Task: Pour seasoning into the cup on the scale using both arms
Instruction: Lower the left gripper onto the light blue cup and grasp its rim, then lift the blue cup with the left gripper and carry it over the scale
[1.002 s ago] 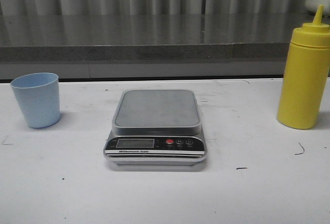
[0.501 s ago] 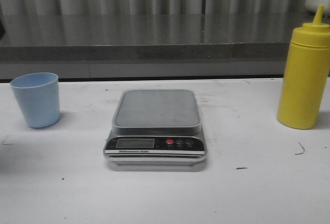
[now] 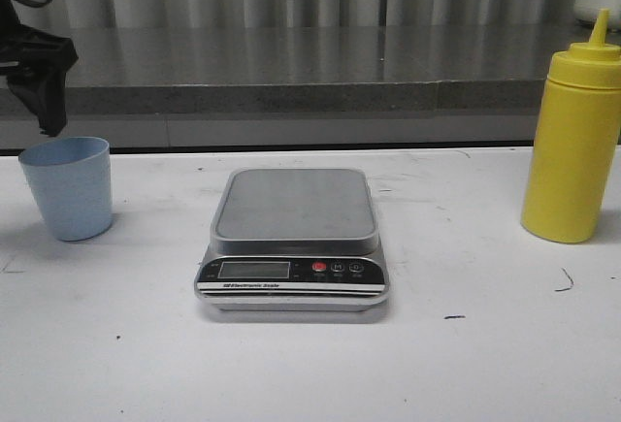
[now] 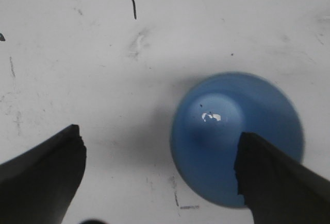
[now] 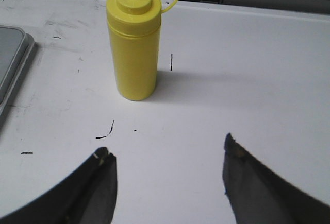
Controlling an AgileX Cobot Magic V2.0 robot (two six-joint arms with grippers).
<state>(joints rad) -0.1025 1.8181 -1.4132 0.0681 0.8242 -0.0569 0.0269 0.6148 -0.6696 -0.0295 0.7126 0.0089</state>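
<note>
The pale blue cup (image 3: 66, 189) stands upright at the table's left, apart from the silver scale (image 3: 294, 233) in the middle, whose grey platform is bare. My left gripper (image 3: 47, 119) hangs just above the cup's far left rim. From the left wrist, the cup (image 4: 227, 126) is seen from above, partly under one finger (image 4: 273, 183), and the left gripper (image 4: 160, 135) is open and holds nothing. The yellow seasoning bottle (image 3: 572, 141) stands upright at the right. The right wrist view shows the bottle (image 5: 134, 49) ahead of my open, empty right gripper (image 5: 167, 147), well apart from it.
A grey ledge (image 3: 291, 92) and corrugated wall run along the back of the white table (image 3: 466, 364). The scale's corner (image 5: 13, 64) shows at the edge of the right wrist view. Small dark scuff marks (image 3: 565, 281) dot the tabletop.
My left gripper has come into the front view at the upper left and lowered to just above the cup. Cup, scale and bottle have not moved.
</note>
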